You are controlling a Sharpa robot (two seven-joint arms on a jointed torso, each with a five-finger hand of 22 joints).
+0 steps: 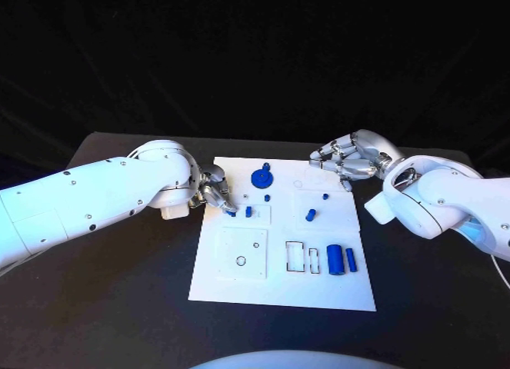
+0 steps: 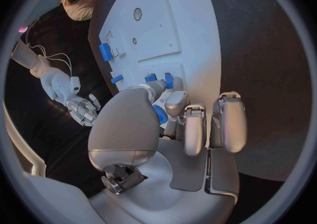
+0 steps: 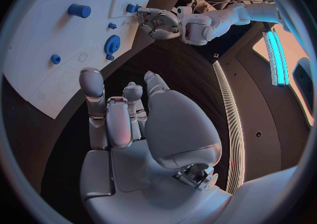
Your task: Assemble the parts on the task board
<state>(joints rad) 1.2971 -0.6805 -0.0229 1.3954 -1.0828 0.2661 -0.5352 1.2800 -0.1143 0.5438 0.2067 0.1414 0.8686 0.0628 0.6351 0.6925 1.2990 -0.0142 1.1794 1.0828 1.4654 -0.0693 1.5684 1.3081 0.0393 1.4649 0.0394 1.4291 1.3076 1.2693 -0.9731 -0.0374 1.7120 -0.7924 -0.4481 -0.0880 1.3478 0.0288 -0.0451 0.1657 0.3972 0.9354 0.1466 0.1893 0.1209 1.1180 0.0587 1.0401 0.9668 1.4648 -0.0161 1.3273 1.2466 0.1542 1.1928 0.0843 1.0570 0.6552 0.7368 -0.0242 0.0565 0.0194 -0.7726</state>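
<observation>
Board: white task board (image 1: 279,288) lies mid-table on the black table (image 1: 121,307), its near edge closest to the head camera; clock directions below are read on the board in the head view
Cylinder: large blue cylinder (image 1: 335,259) lies toward 4 o'clock, a slimmer blue piece (image 1: 351,260) just beside it; both are beside outlined rectangular slots
Gear: blue gear (image 1: 261,179) sits near 12 o'clock; it is also seen in the right wrist view (image 3: 112,44)
Pegs: small blue pegs (image 1: 309,214) stand right of centre; another blue peg (image 1: 249,211) stands near 10 o'clock
Left hand: left hand (image 1: 216,197) is over the board's edge at 10 o'clock; fingers curled around a small blue part (image 2: 160,114), pinched between the fingertips
Right hand: right hand (image 1: 345,160) hovers off the board's far corner at 1 o'clock; fingers (image 3: 92,102) loosely extended, slightly apart, holding nothing
</observation>
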